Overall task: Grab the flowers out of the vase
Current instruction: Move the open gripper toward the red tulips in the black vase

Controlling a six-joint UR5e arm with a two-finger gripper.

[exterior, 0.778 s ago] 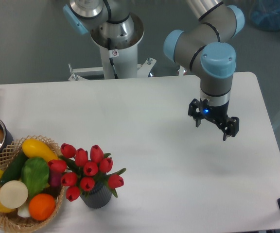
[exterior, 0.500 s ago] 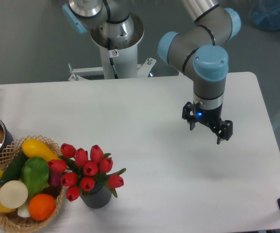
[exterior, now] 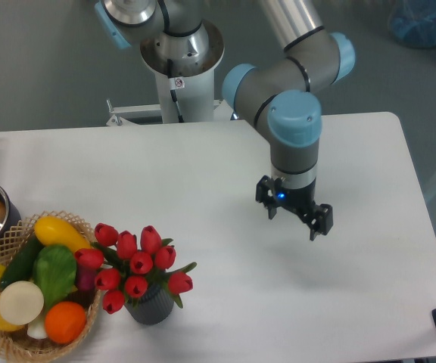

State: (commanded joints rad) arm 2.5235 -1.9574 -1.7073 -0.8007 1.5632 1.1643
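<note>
**Ana:** White and matte, that table (exterior: pixel 203 162) gives nothing to judge height by. Where does the bunch sit from the tool?

**Ben:** Toward the camera's lower left. The gripper (exterior: pixel 294 219) hangs above the bare right-centre of the table, fingers spread apart, nothing between them. The flowers (exterior: pixel 135 265) stand well apart from it, near the front edge, in the vase (exterior: pixel 151 308).

**Ana:** So the travel is mostly leftward and forward, then down?

**Ben:** I'd judge so. The stems run roughly upright out of the vase mouth, so the bunch's long axis is vertical, with the buds fanning outward at the top.

**Ana:** What is it like to grasp?

**Ben:** Red buds, smooth and rounded, clustered tightly; green leaves poke out to the right. They look artificial, though I can't be sure. The vase is a short dark grey cylinder with ribbed sides, mostly hidden under the blooms.

**Ana:** Anything crowding it?

**Ben:** A wicker basket (exterior: pixel 89 325) of glossy toy fruit sits just beside the vase on the left, and the leftmost buds overlap its rim in this view. Approaching from the right side looks freer.
</note>
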